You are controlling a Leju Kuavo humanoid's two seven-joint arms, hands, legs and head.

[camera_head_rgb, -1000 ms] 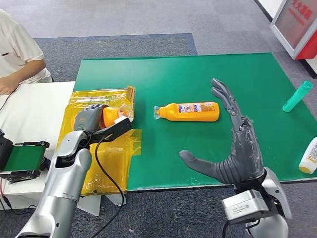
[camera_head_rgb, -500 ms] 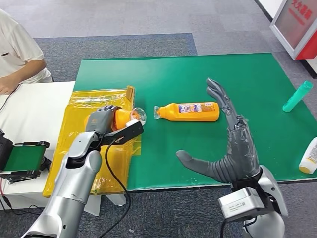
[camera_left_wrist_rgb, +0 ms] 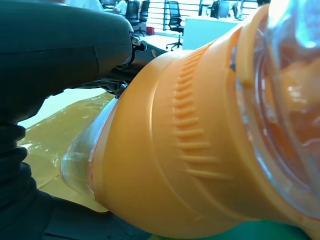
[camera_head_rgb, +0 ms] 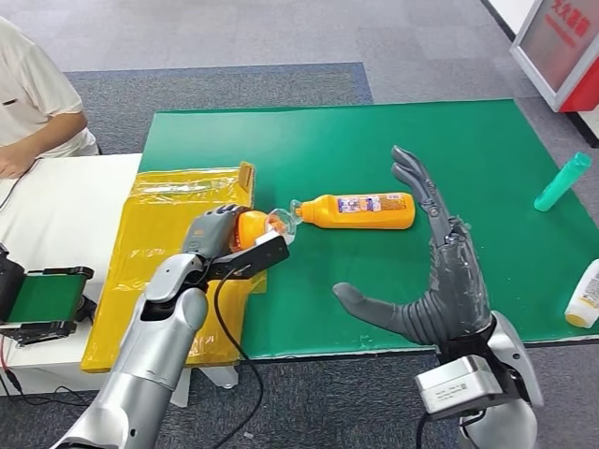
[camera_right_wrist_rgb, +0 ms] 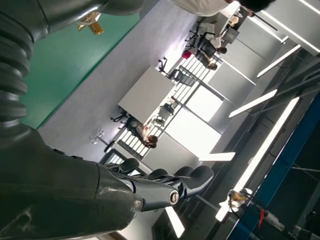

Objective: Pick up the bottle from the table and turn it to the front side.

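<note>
Head view, left to right: a person in a white shirt [camera_head_rgb: 32, 98] is sitting at the ten o'clock corner, beside a white table [camera_head_rgb: 64, 224] that is carrying a small green-topped device [camera_head_rgb: 46, 297] at its near edge. We are seeing a yellow plastic sheet [camera_head_rgb: 152, 243] draping over the seam between that table and the green table [camera_head_rgb: 396, 140]. Our left hand [camera_head_rgb: 215, 234] is reaching over the sheet's right edge and is gripping an orange bottle [camera_head_rgb: 255, 227], its fingers wrapping the body and its clear cap pointing toward three o'clock. That cap is sitting just beside, perhaps touching, the clear cap of a second orange bottle [camera_head_rgb: 357, 210], which is lying on its side near the mat's centre with a printed label facing up. At about five o'clock from that bottle our right hand [camera_head_rgb: 442, 281] is hovering over the mat's near edge, holding nothing, fingers straight and spread, thumb pointing toward nine o'clock. Toward three o'clock a teal bottle [camera_head_rgb: 562, 181] is lying tilted near the mat's right edge, and a white bottle [camera_head_rgb: 585, 295] is lying at the frame's edge. A red-and-white sign [camera_head_rgb: 562, 47] is standing at one o'clock.
</note>
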